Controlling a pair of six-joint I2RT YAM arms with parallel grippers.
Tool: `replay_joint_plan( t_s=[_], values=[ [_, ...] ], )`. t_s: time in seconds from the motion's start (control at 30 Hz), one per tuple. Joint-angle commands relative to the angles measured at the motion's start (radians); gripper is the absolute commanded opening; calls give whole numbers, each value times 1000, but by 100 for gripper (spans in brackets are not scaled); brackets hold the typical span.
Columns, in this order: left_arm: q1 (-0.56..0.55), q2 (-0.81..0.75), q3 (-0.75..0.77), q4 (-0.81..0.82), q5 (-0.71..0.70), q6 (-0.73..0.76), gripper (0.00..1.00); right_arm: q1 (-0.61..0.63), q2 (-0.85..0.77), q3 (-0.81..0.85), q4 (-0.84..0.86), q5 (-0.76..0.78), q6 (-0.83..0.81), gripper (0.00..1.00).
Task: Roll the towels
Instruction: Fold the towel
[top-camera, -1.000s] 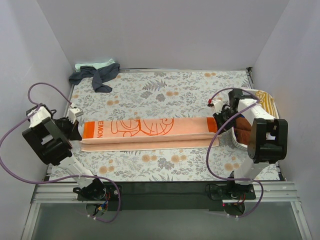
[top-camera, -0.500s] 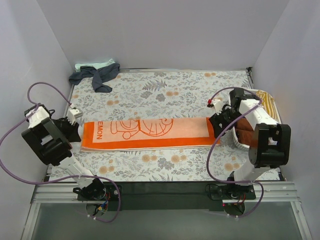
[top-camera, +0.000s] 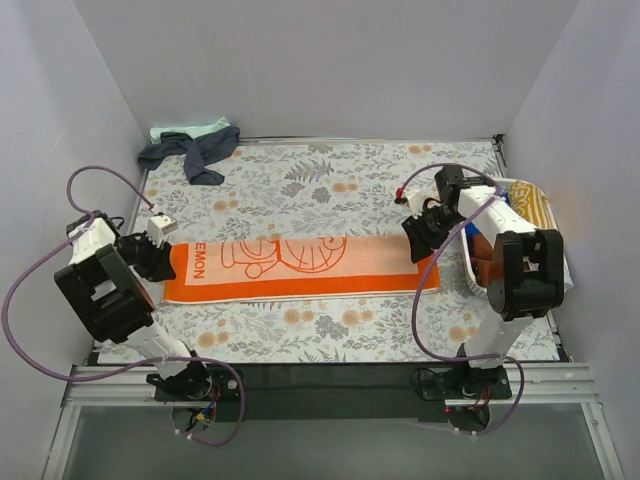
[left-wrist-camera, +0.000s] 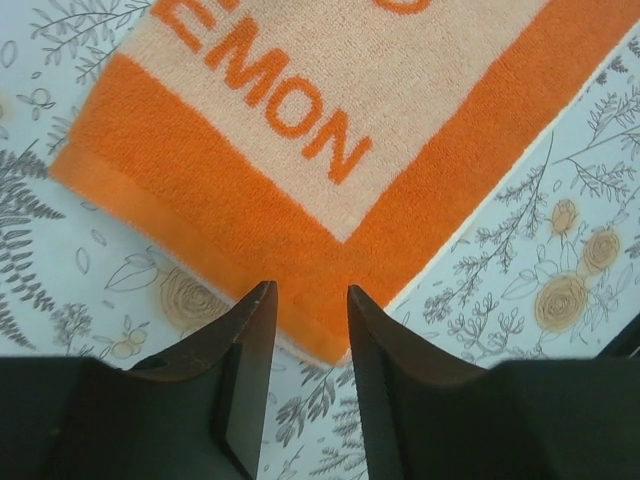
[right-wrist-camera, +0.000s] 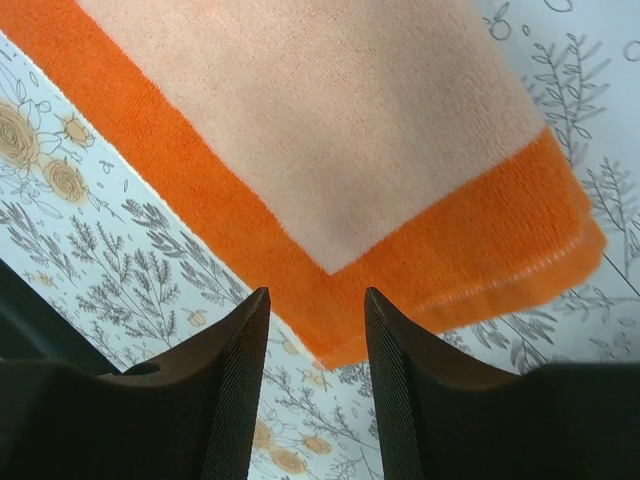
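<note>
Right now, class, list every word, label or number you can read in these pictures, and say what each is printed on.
"EMON": orange capitals on the pale panel of the orange towel, seen in the top and left wrist views.
No other word, label, number or sign can be read.

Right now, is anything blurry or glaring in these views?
Top external: soft even light, sharp, no glare. Left wrist: orange towel crisp, left gripper's fingers dark, slightly soft. Right wrist: towel weave sharp, right gripper's fingers equally dark.
</note>
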Motion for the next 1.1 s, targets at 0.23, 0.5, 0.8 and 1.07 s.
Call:
replay_joint_plan(
  t_s=[0.23,0.5,0.8,1.07],
  values=[
    [-117,-2,-149,367,-177,-377,23,87,143,-16,186,151,149,42],
    [-116,173,42,430,-269,-508,19,115,299,144,257,220,246,49],
    [-111,85,10,404,-335,-538,19,116,419,437,253,286,274,58],
    [-111,-57,-37,347,-232,-569,30,78,303,422,254,229,404,54]
  ],
)
